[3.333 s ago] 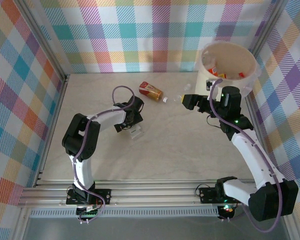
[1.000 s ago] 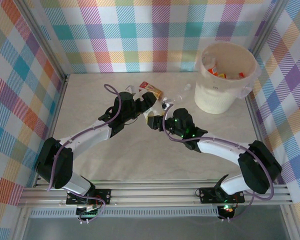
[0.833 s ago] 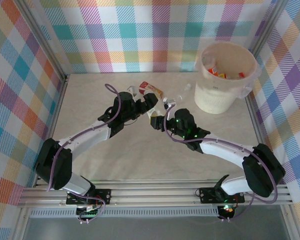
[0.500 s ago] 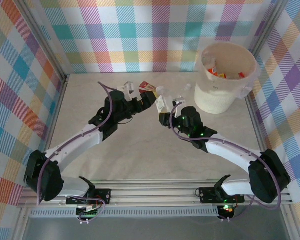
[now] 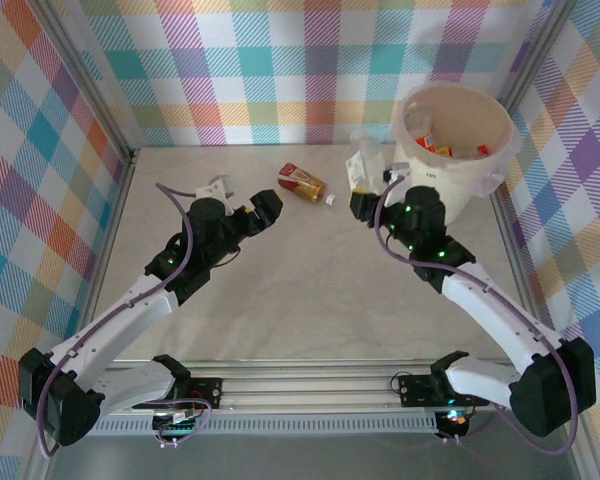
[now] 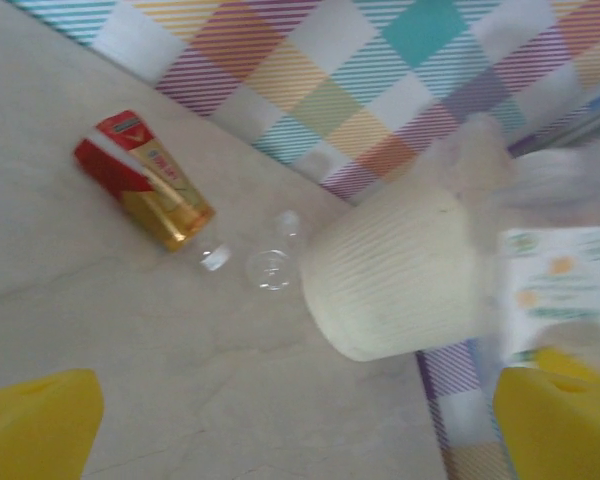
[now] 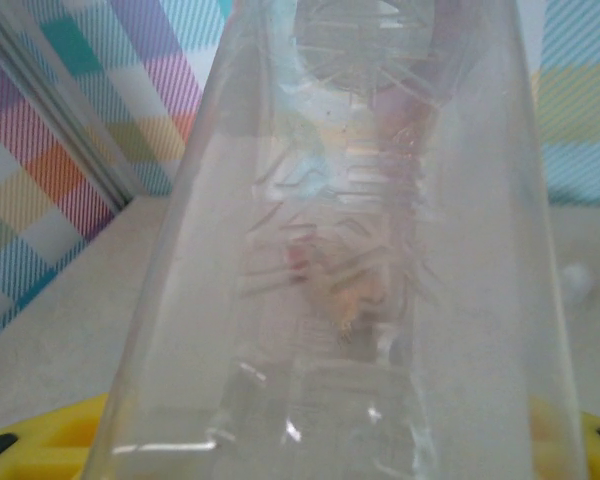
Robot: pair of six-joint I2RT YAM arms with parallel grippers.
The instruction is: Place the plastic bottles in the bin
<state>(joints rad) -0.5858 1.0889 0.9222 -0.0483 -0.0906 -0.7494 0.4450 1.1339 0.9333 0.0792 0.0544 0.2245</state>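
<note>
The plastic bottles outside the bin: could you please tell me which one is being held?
The clear bottle in the right gripper, raised beside the bin; the red-and-gold bottle lies on the table.

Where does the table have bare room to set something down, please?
The middle of the table, from the red bottle down to the near rail, is bare, as is the far left corner. It is crowded between that bottle and the bin, where the right tool holds a clear bottle.
</note>
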